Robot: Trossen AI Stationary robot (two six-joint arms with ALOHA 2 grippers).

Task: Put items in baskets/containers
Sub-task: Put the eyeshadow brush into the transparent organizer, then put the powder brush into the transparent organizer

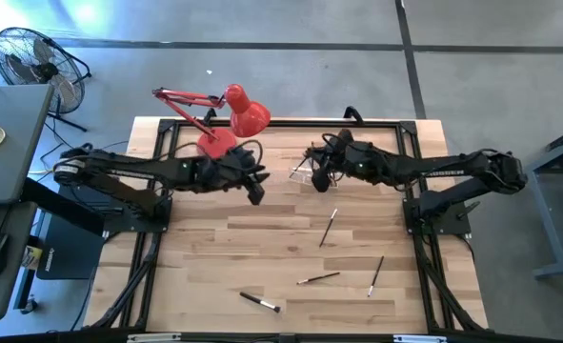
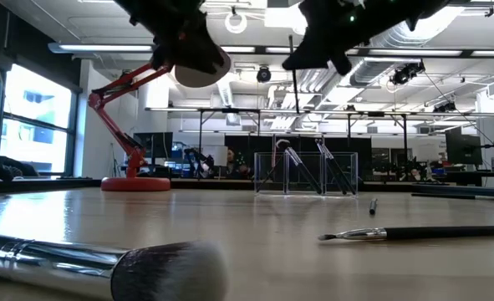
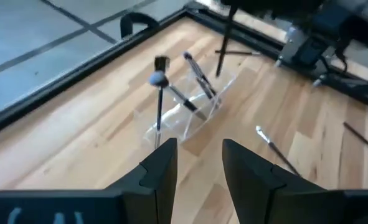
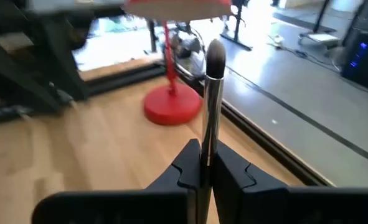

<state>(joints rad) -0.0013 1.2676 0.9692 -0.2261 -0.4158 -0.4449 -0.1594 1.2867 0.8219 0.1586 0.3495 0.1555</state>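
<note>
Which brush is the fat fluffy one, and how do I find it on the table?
Start at the red desk lamp at the table's far edge, then go straight across to the near edge. The fluffy brush lies there alone, left of three thin brushes. Only it has a thick silver collar and a wide, dark, puffy head.

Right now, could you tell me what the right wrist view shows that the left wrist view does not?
Only the right wrist view shows the right gripper shut on an upright brush, bristles up, with the red lamp base behind it. Only the left wrist view shows the clear holder with brushes leaning inside it, the left gripper open and empty above the table, and a loose brush lying nearby. Both views show the wooden table and its dark frame edge.
</note>
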